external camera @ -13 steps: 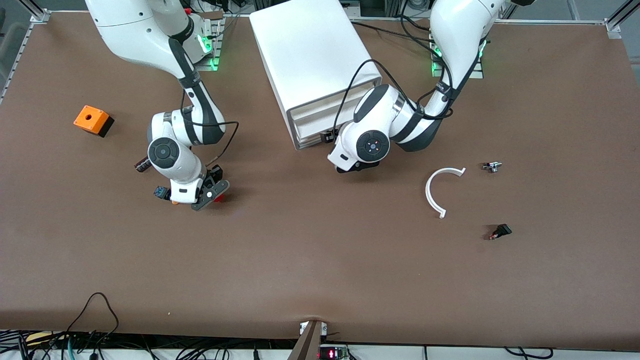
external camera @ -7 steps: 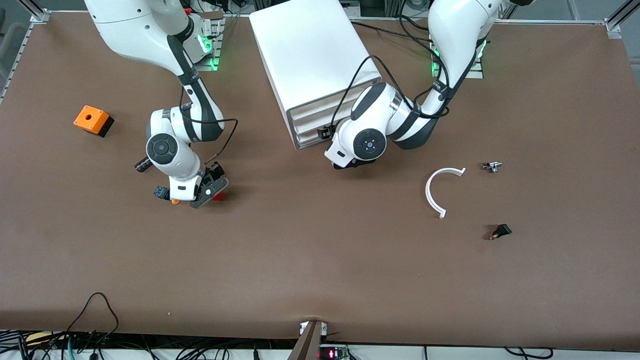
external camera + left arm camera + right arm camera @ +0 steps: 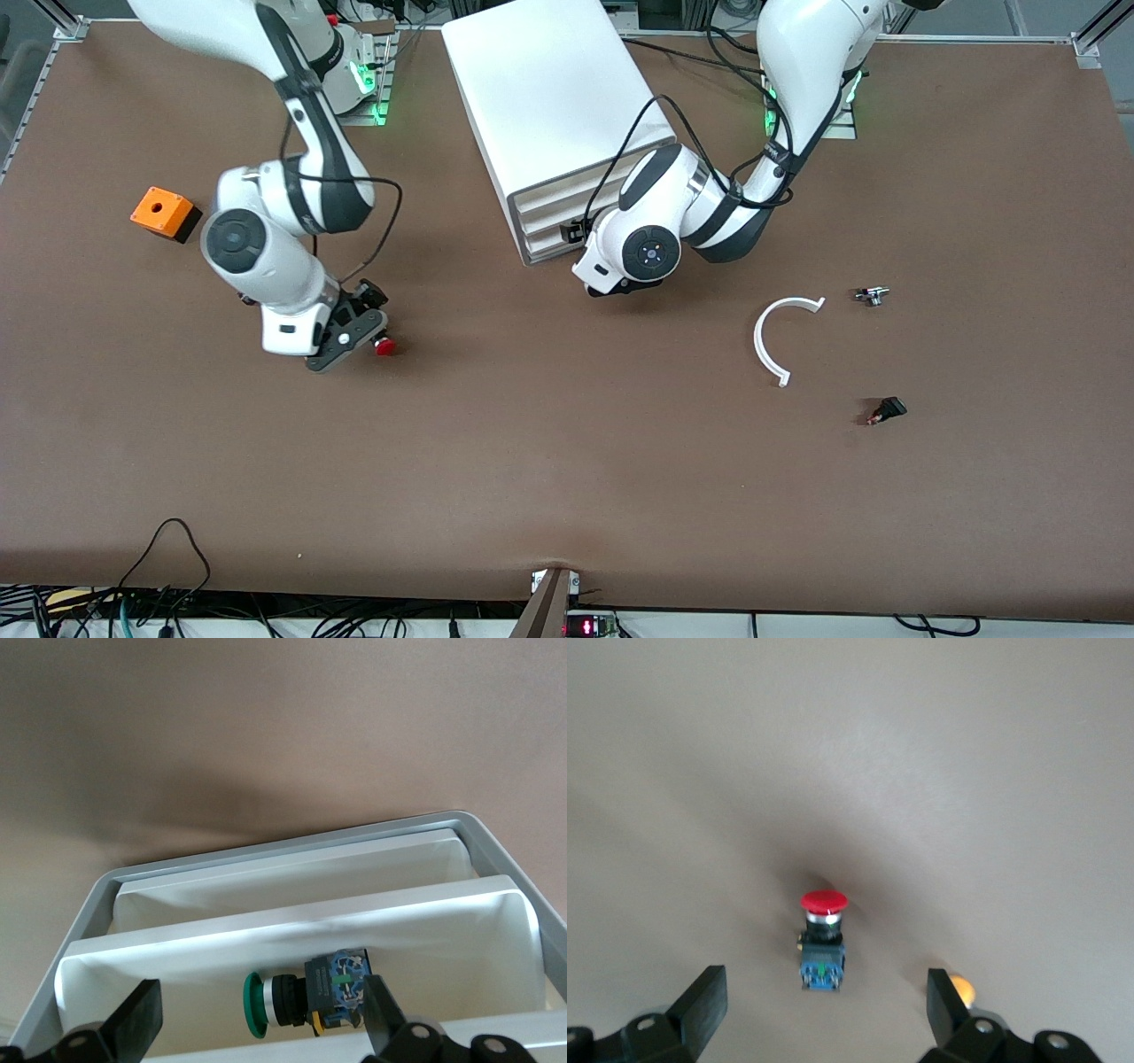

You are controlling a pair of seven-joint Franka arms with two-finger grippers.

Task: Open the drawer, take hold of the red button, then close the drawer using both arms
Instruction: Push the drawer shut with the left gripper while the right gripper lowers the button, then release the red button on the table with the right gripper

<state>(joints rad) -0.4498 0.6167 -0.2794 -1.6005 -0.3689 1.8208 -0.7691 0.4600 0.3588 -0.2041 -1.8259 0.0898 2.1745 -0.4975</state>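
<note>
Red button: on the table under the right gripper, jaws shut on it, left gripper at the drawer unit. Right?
Not quite. The right gripper is open, not shut on the red button; the right wrist view shows both fingers well clear of it as it lies on the table. The rest holds: the left gripper is at the drawer unit.

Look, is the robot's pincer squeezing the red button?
No, the red button lies on the table well below the right pincer's open fingers, untouched.
</note>
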